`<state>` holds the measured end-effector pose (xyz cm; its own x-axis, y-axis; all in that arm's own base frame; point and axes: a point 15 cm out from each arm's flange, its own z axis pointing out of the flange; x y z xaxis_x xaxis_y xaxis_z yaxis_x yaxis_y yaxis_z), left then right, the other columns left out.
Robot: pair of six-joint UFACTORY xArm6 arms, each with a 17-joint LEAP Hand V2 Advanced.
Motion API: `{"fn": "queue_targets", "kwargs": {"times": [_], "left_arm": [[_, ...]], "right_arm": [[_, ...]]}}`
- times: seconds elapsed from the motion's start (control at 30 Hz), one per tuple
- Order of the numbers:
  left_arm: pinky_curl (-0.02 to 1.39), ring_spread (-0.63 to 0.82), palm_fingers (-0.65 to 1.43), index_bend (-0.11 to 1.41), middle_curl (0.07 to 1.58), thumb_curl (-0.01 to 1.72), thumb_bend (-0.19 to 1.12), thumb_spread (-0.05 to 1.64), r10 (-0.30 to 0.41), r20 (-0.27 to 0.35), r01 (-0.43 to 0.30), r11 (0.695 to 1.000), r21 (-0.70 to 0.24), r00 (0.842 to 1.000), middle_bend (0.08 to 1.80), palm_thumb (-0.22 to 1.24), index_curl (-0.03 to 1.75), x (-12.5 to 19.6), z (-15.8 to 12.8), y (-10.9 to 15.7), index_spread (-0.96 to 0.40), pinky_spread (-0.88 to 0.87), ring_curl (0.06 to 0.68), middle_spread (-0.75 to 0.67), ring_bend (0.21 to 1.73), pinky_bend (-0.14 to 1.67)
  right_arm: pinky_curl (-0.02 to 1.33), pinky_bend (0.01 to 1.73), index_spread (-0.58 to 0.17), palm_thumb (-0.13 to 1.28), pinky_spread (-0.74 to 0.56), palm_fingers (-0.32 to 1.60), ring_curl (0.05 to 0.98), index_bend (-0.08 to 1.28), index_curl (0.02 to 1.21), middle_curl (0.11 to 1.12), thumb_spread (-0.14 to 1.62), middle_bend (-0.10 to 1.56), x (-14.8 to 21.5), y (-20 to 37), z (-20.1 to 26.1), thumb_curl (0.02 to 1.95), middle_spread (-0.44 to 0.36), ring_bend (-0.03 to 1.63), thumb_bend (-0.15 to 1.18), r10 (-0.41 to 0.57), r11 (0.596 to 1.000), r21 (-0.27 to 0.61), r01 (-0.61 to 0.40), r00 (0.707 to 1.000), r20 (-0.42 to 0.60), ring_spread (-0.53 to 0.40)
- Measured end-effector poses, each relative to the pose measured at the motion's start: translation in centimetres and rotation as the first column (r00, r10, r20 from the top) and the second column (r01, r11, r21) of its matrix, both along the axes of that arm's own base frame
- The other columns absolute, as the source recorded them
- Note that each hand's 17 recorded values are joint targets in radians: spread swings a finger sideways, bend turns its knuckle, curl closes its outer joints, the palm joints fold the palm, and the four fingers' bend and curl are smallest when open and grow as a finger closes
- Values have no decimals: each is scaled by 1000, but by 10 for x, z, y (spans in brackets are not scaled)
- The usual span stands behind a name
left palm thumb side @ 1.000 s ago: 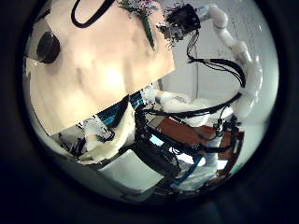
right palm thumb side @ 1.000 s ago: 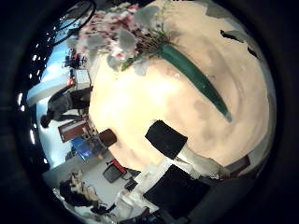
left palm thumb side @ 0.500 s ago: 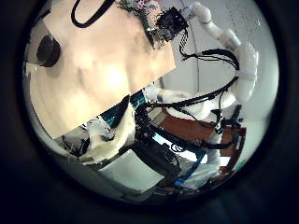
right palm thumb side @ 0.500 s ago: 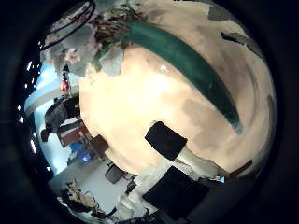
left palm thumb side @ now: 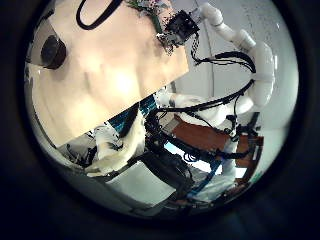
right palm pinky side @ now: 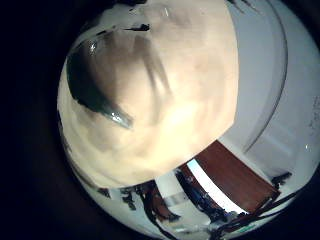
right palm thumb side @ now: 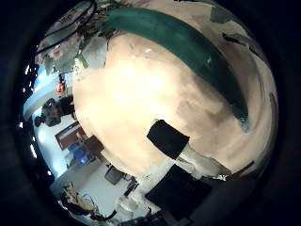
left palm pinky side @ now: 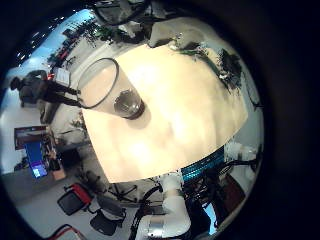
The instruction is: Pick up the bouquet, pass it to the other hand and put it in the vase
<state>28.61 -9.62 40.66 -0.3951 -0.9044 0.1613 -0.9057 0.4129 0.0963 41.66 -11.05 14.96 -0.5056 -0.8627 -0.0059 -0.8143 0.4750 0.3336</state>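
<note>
The bouquet (right palm thumb side: 179, 45) lies flat on the table (left palm pinky side: 185, 115), its long wrapped stem stretching across the right thumb side palm view and its flowers (right palm thumb side: 77, 49) at one end. The stem (right palm pinky side: 92, 88) shows at the left side of the right little finger side palm view too, so the right palm is close above it. From the left palm, my right hand (left palm thumb side: 181, 24) hangs over the bouquet (left palm thumb side: 150, 8) at the far part of the table. The clear vase (left palm pinky side: 108, 85) stands upright near the table's other side, also seen as the vase (left palm thumb side: 50, 50). My left hand's fingers cannot be made out.
The table's edge (left palm thumb side: 150, 85) runs close under the left palm, with the arm's body (left palm thumb side: 200, 105) beyond it. Office chairs (left palm pinky side: 85, 195) and desks stand on the floor around the table. A dark block (right palm thumb side: 169, 139) lies in the right thumb side palm view.
The right palm has come down closer to the bouquet: its stem now looks larger and the flowers have slid toward the view's edge. The vase has stayed put.
</note>
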Motion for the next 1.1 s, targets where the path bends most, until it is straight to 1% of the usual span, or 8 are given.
{"fn": "queue_targets", "kwargs": {"times": [0.13,0.33,0.43,0.67,0.9,1.1], "left_arm": [[155,483,144,178,326,336,-25,1059,3,0,-3,1000,0,1000,189,406,356,-2,1,0,13,527,200,242,492,431],[155,484,143,179,326,336,-25,1059,4,2,-4,1000,0,1000,187,406,356,-3,2,1,13,527,201,242,493,432],[155,484,143,179,327,336,-25,1059,4,-3,-4,1000,2,1000,189,407,356,-5,0,1,13,527,201,242,493,432],[155,484,143,178,327,335,-25,1059,7,1,-7,1000,1,1000,189,407,356,-5,1,1,13,527,202,242,492,431],[155,484,144,178,326,335,-25,1059,10,1,-10,1000,1,1000,189,407,356,-5,2,1,13,527,202,242,491,431],[155,484,144,178,326,335,-25,1059,11,-1,-11,1000,2,1000,189,407,356,-6,1,1,13,527,203,242,491,431]], "right_arm": [[-4,854,-134,447,141,394,268,194,419,486,1078,606,0,-3,0,363,-32,1045,-24,0,1000,-8,0,1000,-1,-138],[-4,863,-135,448,130,401,276,187,424,494,1078,610,-2,-11,0,362,-30,1051,-24,-28,1000,-10,27,1000,-2,-144],[-4,867,-136,442,123,403,282,185,425,499,1079,615,1,-14,-1,361,-29,1056,-27,-32,999,-16,32,999,13,-145],[-5,883,-137,444,107,409,290,189,430,504,1083,616,2,-14,-19,358,-27,1063,-25,-36,999,-13,36,999,-12,-146],[-6,885,-139,444,99,410,297,190,437,513,1084,620,2,-8,-27,356,-27,1075,-24,-19,1000,-11,19,999,-29,-147],[-7,880,-140,453,97,418,302,193,445,523,1079,632,1,-8,-34,360,-37,1075,-23,7,999,-49,-9,999,-54,-150]]}}
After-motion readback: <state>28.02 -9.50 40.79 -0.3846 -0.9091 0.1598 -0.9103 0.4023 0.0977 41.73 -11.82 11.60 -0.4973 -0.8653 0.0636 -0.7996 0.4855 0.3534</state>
